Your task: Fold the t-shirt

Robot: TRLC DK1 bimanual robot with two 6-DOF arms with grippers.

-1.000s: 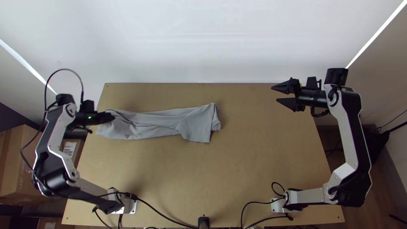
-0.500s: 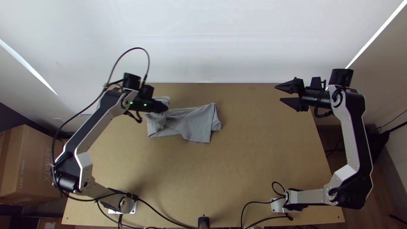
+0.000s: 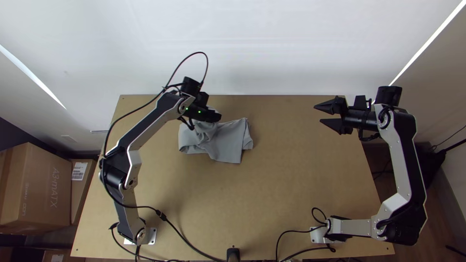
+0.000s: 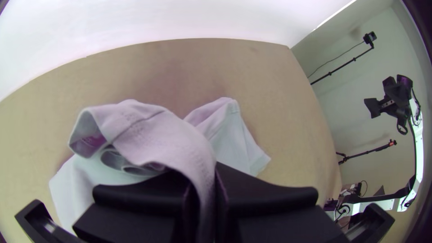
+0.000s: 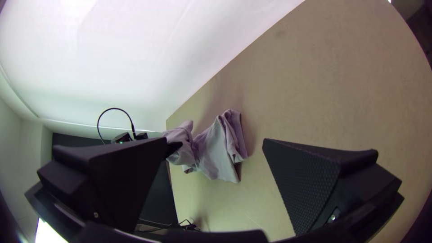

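- Nearest me on the tabletop [image 3: 272, 194], past the bare wood along the near edge, is the near hem of the t-shirt [image 3: 230, 145]. The shirt sits left of centre, closer to the far edge than to the near one.
- Its right-hand part lies fairly flat, with layers showing at the end; the left-hand part is rumpled and doubled up towards my grip.
- Just beyond, my left gripper [image 3: 219, 117] has a band of cloth pinched between its closed fingers, the fabric draping over them in a loop.
- I judge this as the fold across the length, partway through. Next I'd carry the held end towards the right edge, line it up, lower it and let go, then flatten the bunching.
- Towards the far right corner, my right gripper [image 3: 318, 113] stands wide and holds nothing; it could pin the layers.
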